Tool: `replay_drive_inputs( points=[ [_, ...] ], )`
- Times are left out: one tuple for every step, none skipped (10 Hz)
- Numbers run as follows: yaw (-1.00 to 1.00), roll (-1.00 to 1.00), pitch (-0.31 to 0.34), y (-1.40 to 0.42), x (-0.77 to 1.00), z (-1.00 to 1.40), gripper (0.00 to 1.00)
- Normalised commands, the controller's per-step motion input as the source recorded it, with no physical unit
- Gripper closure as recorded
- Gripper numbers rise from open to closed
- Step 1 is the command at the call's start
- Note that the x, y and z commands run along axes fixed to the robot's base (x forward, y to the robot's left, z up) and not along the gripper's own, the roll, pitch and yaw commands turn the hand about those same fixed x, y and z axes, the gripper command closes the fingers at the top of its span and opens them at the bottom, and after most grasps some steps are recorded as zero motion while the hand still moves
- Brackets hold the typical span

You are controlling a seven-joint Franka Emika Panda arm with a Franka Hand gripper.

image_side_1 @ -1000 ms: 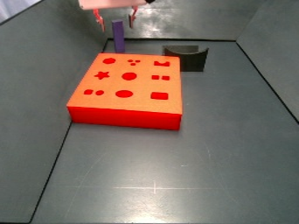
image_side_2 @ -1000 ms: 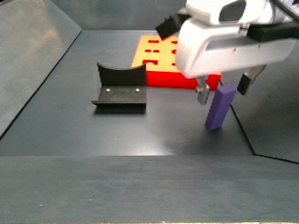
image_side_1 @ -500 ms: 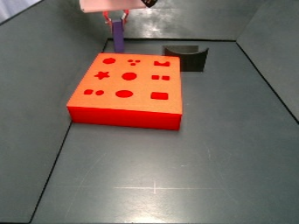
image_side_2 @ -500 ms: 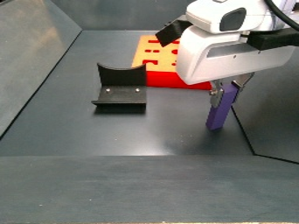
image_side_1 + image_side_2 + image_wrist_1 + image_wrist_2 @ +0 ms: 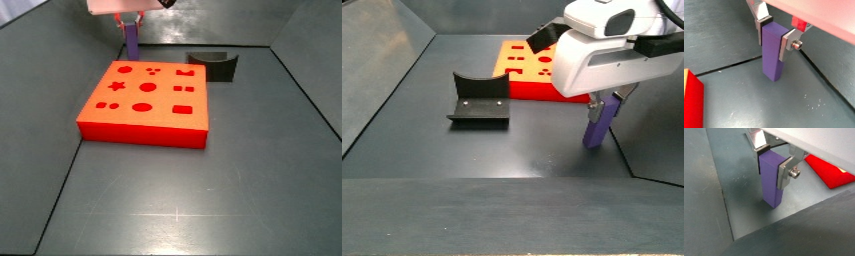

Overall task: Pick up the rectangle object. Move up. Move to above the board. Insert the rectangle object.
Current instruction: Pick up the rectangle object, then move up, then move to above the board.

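Note:
The rectangle object [image 5: 773, 54] is a slim purple block, held upright between my gripper's [image 5: 774, 32] silver fingers [image 5: 788, 44]. It shows in both wrist views [image 5: 771, 178] and both side views [image 5: 131, 39] [image 5: 599, 122]. Its lower end rests on the grey floor. My gripper [image 5: 773, 162] is shut on its upper part. The board [image 5: 144, 100] is a red-orange slab with many cutouts, beside the gripper, not under it. A corner of the board shows in both wrist views [image 5: 832, 171] [image 5: 691, 102].
The dark grey curved-top block [image 5: 477, 101] stands on the floor apart from the board; it also shows in a side view [image 5: 215, 64]. Grey walls [image 5: 376, 70] enclose the floor, and one wall [image 5: 656, 130] is close beside the gripper.
My gripper has shut on the purple block; the block is still on the floor. The board and the dark block have not moved.

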Motion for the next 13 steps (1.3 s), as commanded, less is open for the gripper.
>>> replay_drive_inputs(
  points=[
    [0.00,0.00,0.000,0.00,0.00,0.00,1.00],
    [0.00,0.00,0.000,0.00,0.00,0.00,1.00],
    [0.00,0.00,0.000,0.00,0.00,0.00,1.00],
    [0.00,0.00,0.000,0.00,0.00,0.00,1.00],
    [0.00,0.00,0.000,0.00,0.00,0.83,1.00],
    [-0.03,0.00,0.010,-0.02,0.02,0.81,1.00],
    [-0.03,0.01,0.026,-0.02,0.00,0.75,1.00],
    [-0.03,0.03,0.050,0.00,-0.01,0.61,1.00],
    [-0.02,0.05,0.060,0.00,-0.02,0.49,1.00],
    [-0.02,0.07,0.071,0.00,-0.02,0.32,1.00],
    [-0.01,0.08,0.078,0.00,-0.02,0.23,1.00],
    [-0.09,-0.07,-0.201,0.07,-0.13,1.00,1.00],
    [-0.07,-0.07,-0.185,0.07,-0.14,1.00,1.00]
  ],
)
